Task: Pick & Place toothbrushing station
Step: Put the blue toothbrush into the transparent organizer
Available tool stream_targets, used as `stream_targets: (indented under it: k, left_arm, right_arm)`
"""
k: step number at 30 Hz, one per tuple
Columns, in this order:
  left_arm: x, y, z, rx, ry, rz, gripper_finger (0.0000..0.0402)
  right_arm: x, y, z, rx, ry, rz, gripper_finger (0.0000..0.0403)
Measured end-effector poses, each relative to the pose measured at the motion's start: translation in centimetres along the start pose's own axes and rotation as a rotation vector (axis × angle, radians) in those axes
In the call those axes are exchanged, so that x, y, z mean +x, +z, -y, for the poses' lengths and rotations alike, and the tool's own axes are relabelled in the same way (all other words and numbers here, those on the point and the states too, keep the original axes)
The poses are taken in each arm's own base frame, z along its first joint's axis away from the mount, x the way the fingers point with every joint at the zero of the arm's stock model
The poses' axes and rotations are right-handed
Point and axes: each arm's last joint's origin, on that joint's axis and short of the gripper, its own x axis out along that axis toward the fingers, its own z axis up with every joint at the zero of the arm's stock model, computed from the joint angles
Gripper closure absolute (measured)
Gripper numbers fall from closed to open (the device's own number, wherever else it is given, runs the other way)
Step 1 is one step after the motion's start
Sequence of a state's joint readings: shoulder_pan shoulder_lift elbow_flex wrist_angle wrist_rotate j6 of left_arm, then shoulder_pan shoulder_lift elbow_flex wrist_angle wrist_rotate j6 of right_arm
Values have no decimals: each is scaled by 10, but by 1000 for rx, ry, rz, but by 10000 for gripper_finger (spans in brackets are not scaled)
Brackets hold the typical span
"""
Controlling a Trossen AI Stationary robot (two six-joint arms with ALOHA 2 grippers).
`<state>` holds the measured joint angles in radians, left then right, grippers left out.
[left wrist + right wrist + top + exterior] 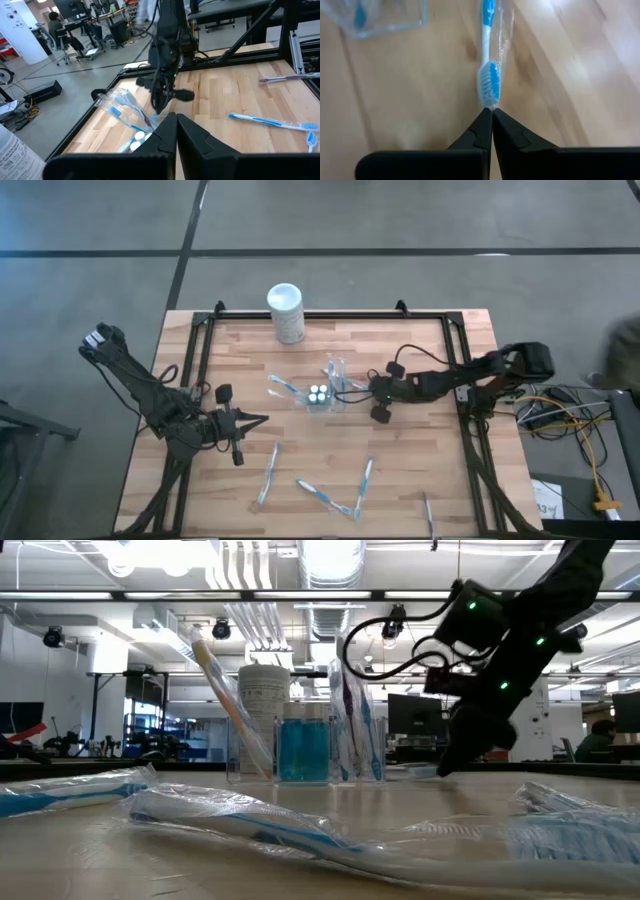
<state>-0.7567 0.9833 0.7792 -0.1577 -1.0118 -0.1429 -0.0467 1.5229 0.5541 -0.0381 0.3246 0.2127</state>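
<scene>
My right claw (492, 111) has matt black plastic fingers, pinched on the crinkled, glossy clear wrapper of a white and blue plastic toothbrush (489, 80) with soft-looking blue bristles. Under it lies the pale, smooth wooden plank tabletop (420, 450), with a dull sheen and fine grain, edged by a matt black metal frame (330, 314). Just beyond my fingertips stands the small see-through colourless plastic holder (322, 395), shiny and hard. Farther off, past the holder, is a tall white plastic canister (286, 313) with a paper-like label. My left claw (176, 118) looks the same matt black.
</scene>
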Motion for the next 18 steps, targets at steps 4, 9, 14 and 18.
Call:
stream_targets:
  k: [4,9,14,18]
  left_arm:
    - [0,0,0,0,0,0,390]
    - [0,0,0,0,-1,0,390]
    - [0,0,0,1,-1,0,390]
    - [0,-1,0,13,0,-1,390]
  right_arm:
    - [-24,-6,0,66,10,-54,394]
    - [-55,-10,-1,80,104,-93,394]
    - [-82,-4,1,28,148,-32,372]
    - [-101,-2,9,35,149,-39,330]
